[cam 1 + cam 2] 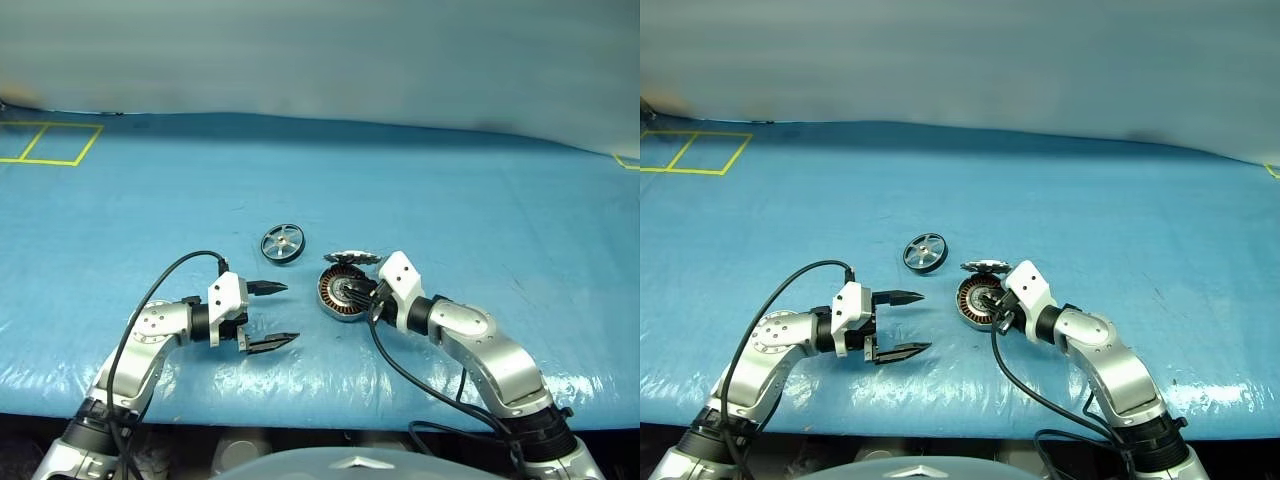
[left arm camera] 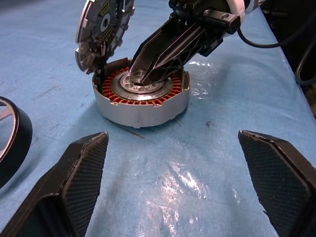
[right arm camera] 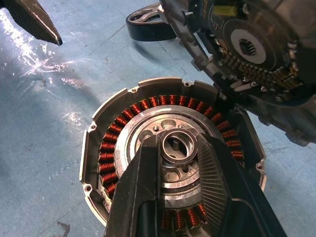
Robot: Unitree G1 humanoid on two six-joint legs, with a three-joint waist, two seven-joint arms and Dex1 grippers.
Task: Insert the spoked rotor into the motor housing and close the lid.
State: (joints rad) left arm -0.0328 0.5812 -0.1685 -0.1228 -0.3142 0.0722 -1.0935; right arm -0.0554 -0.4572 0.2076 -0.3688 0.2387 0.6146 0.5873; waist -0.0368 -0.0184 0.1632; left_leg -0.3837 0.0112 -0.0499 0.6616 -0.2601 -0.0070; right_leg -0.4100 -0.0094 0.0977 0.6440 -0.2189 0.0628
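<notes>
Nearest my head camera, the left gripper [image 1: 275, 315] hangs just over the blue table cover [image 1: 480, 190] with its two black fingers [image 2: 74, 182] spread wide and nothing between them. It points across toward the motor housing [image 1: 343, 292], which sits on the cover a short way off its tips, well apart from them.

My right gripper [image 3: 178, 148] reaches down into that housing from the opposite side. Its fingers are closed on a small metal ring [image 3: 179, 146] at the centre hub, pinching it from both sides; in the right wrist view I see the ring clamped between the two tips, with the copper-coloured windings [image 3: 111, 148] circling all around it. The housing itself rests flat on the cover.

The lid [image 1: 352, 258] stands tilted up on the far edge of the housing, beyond the right gripper's tips, hinged open like a clamshell with its inner face and notched rim turned toward the housing.

The spoked rotor [image 1: 283, 243] stands tilted on the cover, beyond the left gripper's tips and off to the side of the housing that is away from the right gripper. It touches neither gripper and is clear of the housing and the lid.
</notes>
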